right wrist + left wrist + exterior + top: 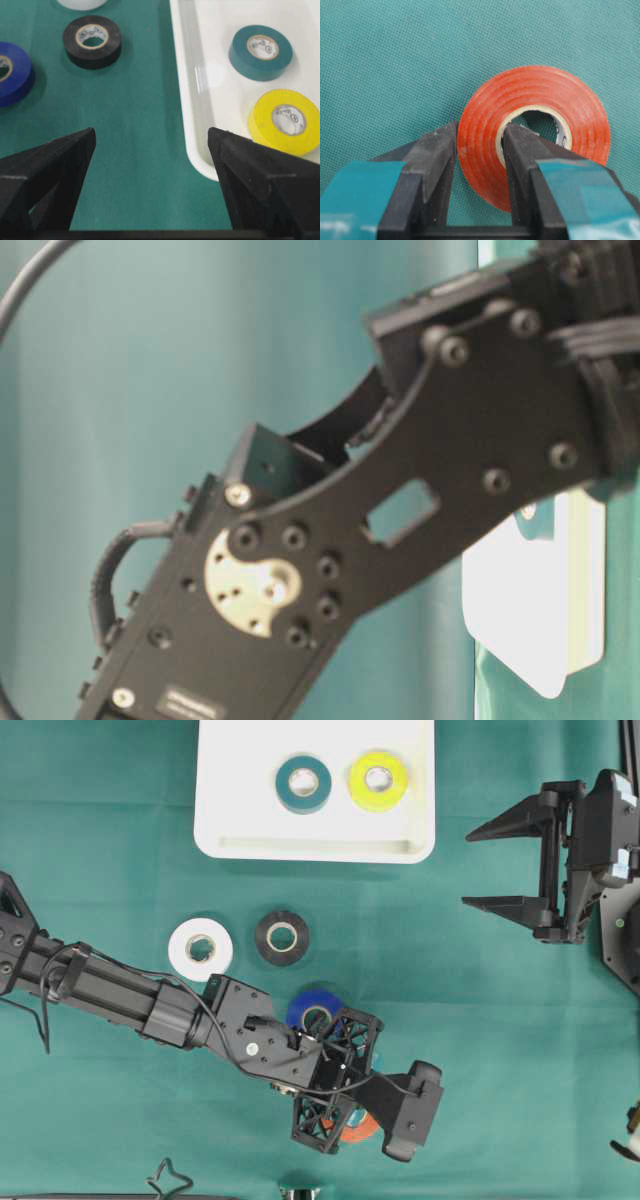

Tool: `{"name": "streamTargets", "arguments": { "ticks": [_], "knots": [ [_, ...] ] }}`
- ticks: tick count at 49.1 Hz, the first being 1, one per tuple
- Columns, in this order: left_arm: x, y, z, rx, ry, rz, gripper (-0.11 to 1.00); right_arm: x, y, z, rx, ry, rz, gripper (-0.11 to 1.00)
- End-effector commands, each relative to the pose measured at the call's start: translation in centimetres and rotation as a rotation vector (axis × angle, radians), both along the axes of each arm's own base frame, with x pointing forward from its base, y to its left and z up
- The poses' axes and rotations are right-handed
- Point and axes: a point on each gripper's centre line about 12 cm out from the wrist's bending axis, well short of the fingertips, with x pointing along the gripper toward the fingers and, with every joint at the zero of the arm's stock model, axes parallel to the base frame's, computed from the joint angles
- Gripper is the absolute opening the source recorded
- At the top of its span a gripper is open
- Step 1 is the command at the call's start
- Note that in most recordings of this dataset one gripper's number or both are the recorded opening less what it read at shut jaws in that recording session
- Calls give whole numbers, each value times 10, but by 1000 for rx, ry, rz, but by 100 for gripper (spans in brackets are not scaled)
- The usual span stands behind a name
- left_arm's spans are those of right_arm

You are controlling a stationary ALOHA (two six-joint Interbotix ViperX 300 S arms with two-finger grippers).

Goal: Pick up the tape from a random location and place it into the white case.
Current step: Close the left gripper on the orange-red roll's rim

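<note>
My left gripper (481,131) is shut on the wall of a red tape roll (540,87) lying on the green cloth, one finger outside the roll and one inside its core. From overhead only a sliver of this tape (360,1127) shows under the left wrist. The white case (310,848) sits at the top centre and holds a teal roll (303,784) and a yellow roll (378,781). My right gripper (468,870) hangs open at the right, empty, just beside the case's corner (192,125).
White (200,949), black (282,938) and blue (315,1010) tape rolls lie on the cloth below the case, the blue one partly under the left arm. In the table-level view the left arm's black links (330,540) block most of the scene.
</note>
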Motion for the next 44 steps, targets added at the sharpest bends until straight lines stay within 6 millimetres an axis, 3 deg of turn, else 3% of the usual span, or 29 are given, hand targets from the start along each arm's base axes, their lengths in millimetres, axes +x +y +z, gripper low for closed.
{"name": "streamTargets", "arguments": {
  "ticks": [1,27,44],
  "knots": [
    [3,-1,14,-11,-29,1,23,5,0,10,-4,-30,2,89],
    [2,-1,21,-14,-34,3,23,5,0,10,-5,-30,3,89],
    [-7,-9,88,-41,-111,-18,23,5,0,10,-3,-29,1,89]
  ]
}}
